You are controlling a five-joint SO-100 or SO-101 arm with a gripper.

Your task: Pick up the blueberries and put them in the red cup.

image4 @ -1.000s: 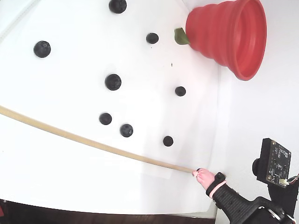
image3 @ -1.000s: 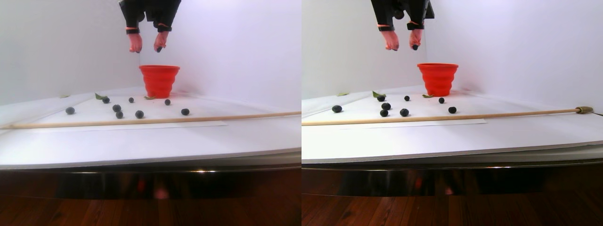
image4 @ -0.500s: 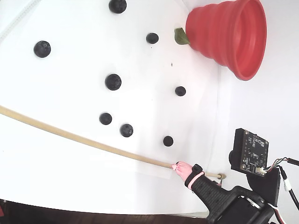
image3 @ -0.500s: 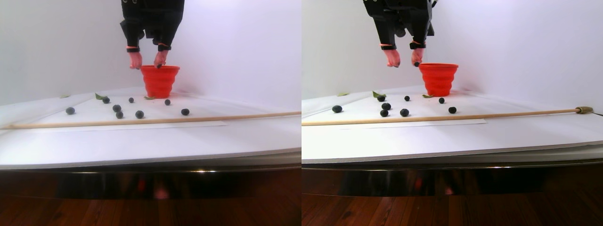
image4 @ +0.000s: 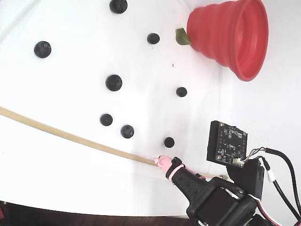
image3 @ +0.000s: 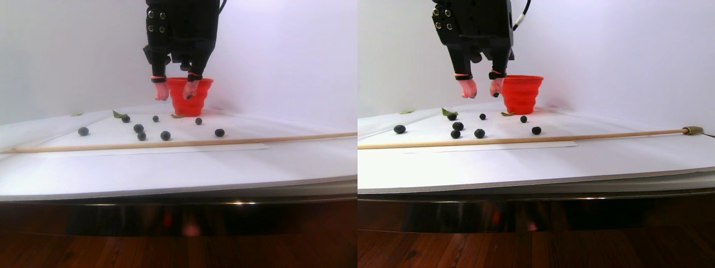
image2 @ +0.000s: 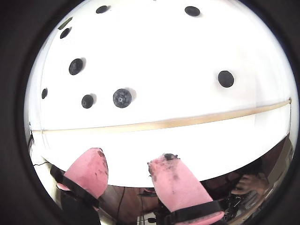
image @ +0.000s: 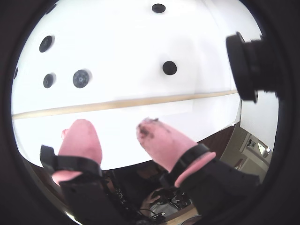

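Several blueberries lie scattered on the white table, among them one (image4: 169, 142) closest to the arm and a larger one (image4: 114, 83); the stereo pair view shows them in a loose row (image3: 165, 135). The red cup (image4: 230, 33) stands upright at the back corner (image3: 202, 99) and is out of both wrist views. My gripper (image3: 175, 94) hangs open above the table in front of the cup, with nothing between its pink, dark-stained fingertips (image: 114, 125) (image2: 130, 157). In the fixed view one fingertip (image4: 164, 161) shows over the stick, just below the closest berry.
A long wooden stick (image4: 70, 136) lies across the table in front of the berries (image3: 167, 143). A small green leaf (image4: 181, 36) rests against the cup's base. White walls close the back and right. The table's front edge (image3: 179, 187) drops to a dark floor.
The arm has come down from above the cup's rim to below rim level. In the fixed view it has slid left toward the closest berry. The jaws stayed open.
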